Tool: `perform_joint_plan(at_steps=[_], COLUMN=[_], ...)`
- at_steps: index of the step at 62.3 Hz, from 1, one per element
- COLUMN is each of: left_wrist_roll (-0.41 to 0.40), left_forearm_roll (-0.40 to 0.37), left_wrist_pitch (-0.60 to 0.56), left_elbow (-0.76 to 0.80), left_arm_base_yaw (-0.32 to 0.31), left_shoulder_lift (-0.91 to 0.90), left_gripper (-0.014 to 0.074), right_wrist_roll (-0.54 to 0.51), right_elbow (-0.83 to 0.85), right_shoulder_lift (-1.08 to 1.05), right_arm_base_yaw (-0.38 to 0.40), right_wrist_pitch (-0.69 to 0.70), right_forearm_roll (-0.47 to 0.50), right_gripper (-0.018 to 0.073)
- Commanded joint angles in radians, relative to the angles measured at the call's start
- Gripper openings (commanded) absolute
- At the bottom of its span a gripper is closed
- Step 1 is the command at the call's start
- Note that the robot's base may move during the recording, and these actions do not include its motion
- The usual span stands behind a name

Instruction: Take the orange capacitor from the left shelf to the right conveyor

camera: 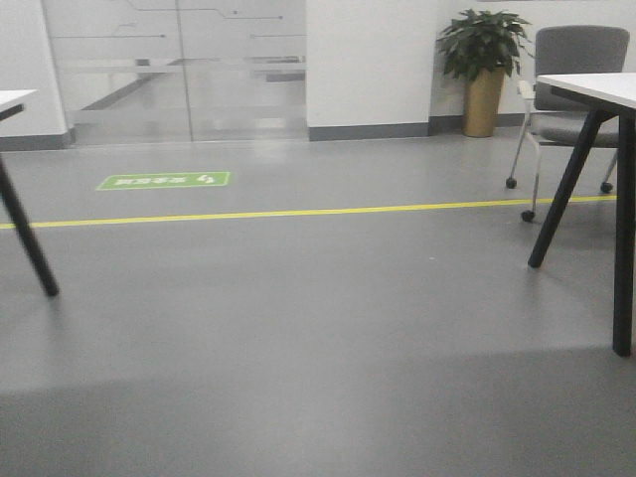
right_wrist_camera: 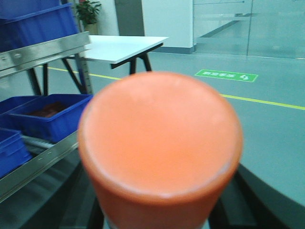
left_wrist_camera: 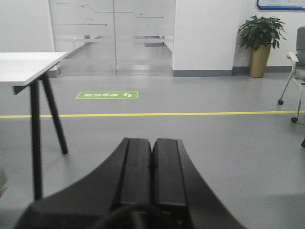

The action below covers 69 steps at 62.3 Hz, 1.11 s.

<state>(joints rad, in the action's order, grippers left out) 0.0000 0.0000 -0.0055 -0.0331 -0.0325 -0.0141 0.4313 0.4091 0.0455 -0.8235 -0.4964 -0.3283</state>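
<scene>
In the right wrist view the orange capacitor (right_wrist_camera: pixel 159 138) fills the middle, end-on and blurred, held between the dark fingers (right_wrist_camera: pixel 83 210) of my right gripper (right_wrist_camera: pixel 157 214), which is shut on it. The steel shelf (right_wrist_camera: pixel 43 50) on its rack stands at the left of that view, apart from the capacitor. In the left wrist view my left gripper (left_wrist_camera: pixel 152 143) is shut and empty, its two black pads pressed together, pointing out over the grey floor. The conveyor is out of view. Neither gripper shows in the front view.
Blue bins (right_wrist_camera: pixel 47 114) sit on the rack's lower level and another (right_wrist_camera: pixel 33 21) on top. White tables (left_wrist_camera: pixel 24 67) (camera: pixel 596 89) (right_wrist_camera: pixel 119 47) stand on black legs. An office chair (camera: pixel 576 89), a potted plant (camera: pixel 484 60), a yellow floor line (camera: pixel 298 212) and a green floor sign (camera: pixel 164 181) are ahead.
</scene>
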Motion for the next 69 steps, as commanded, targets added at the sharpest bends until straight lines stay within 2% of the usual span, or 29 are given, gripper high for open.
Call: perform_joint_plan(at_steps=[1,69], left_wrist_roll=[0.0,0.0], left_forearm_roll=[-0.005,-0.005], left_wrist_pitch=[-0.085,-0.085], left_elbow=[0.008,0.008], left_arm_base_yaw=[-0.008,-0.008], left_shoulder_lift=[0.01,0.01], left_gripper=[-0.0105,-0.0105], right_wrist_roll=[-0.006,-0.006], right_elbow=[0.026,0.026], right_shoulder_lift=[0.013,0.013], right_arm_base_yaw=[0.004,0.004], right_wrist_pitch=[0.086,0.086], right_forearm_roll=[-0.025,-0.025], right_gripper=[0.0057,0.0057])
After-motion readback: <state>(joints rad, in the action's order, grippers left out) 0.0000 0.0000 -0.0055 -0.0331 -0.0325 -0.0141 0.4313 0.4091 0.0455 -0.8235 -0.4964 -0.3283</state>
